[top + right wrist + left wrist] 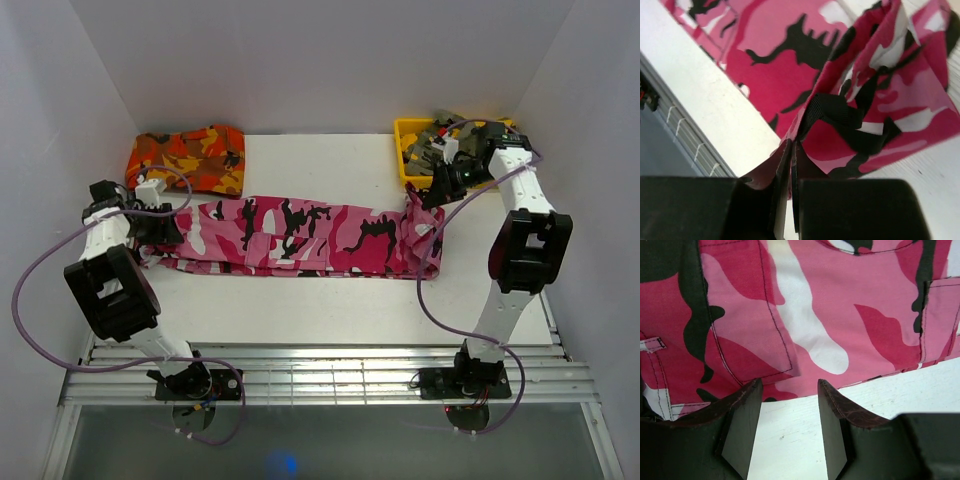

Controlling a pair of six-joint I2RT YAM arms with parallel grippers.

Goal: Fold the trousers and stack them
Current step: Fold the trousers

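Note:
The pink camouflage trousers point(300, 235) lie stretched left to right across the white table, folded lengthwise. My right gripper point(420, 197) is shut on their right end and lifts that end off the table; in the right wrist view the fabric point(875, 95) with a black strap point(840, 117) hangs from the closed fingertips point(791, 145). My left gripper point(165, 232) sits at the trousers' left end. In the left wrist view it point(790, 390) stands open over bare table, with the trousers' edge point(805, 325) just beyond the fingertips.
Folded orange-red camouflage trousers point(188, 158) lie at the back left. A yellow bin point(405, 150) with olive-grey camouflage cloth point(430, 140) stands at the back right, behind the right arm. A metal rail point(320, 375) runs along the table's near edge.

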